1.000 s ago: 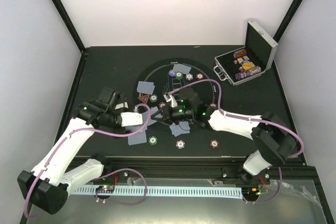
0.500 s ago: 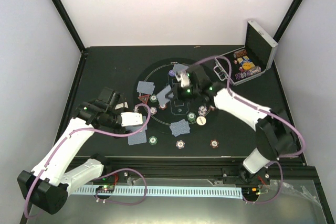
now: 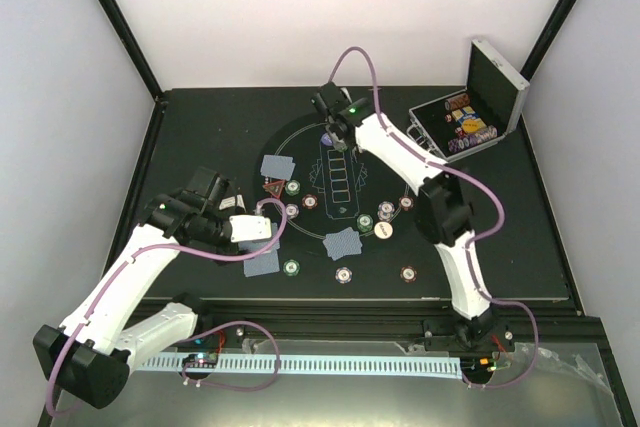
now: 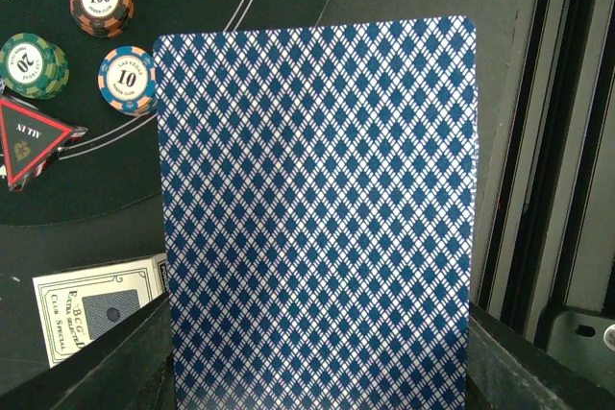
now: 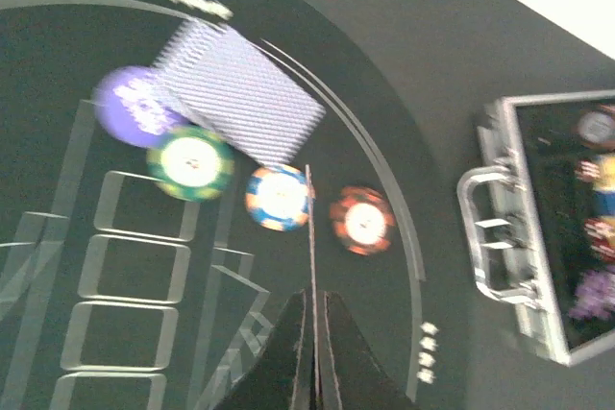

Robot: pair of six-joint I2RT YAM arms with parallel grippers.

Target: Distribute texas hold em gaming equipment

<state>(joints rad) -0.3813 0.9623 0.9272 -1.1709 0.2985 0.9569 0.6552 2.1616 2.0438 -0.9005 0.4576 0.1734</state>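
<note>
Left gripper (image 4: 317,386) is clamped on a blue diamond-backed card (image 4: 317,208) that fills its wrist view, just off the round mat's (image 3: 300,147) 8 o'clock edge. The red triangle marker (image 4: 29,136) and the 10 chip (image 4: 127,79) lie beyond it. Right gripper (image 5: 313,319) is pinched shut on a second card seen edge-on (image 5: 310,228), above the mat's 12 o'clock rim near a purple button disc (image 5: 130,103), a green chip (image 5: 192,162) and a laid card (image 5: 240,93); the silver case (image 3: 492,75) is at 2 o'clock.

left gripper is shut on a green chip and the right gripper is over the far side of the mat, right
No: the left gripper is shut on a playing card instead; its blue diamond-patterned back fills the left wrist view. The right gripper is over the far side of the mat.
</note>
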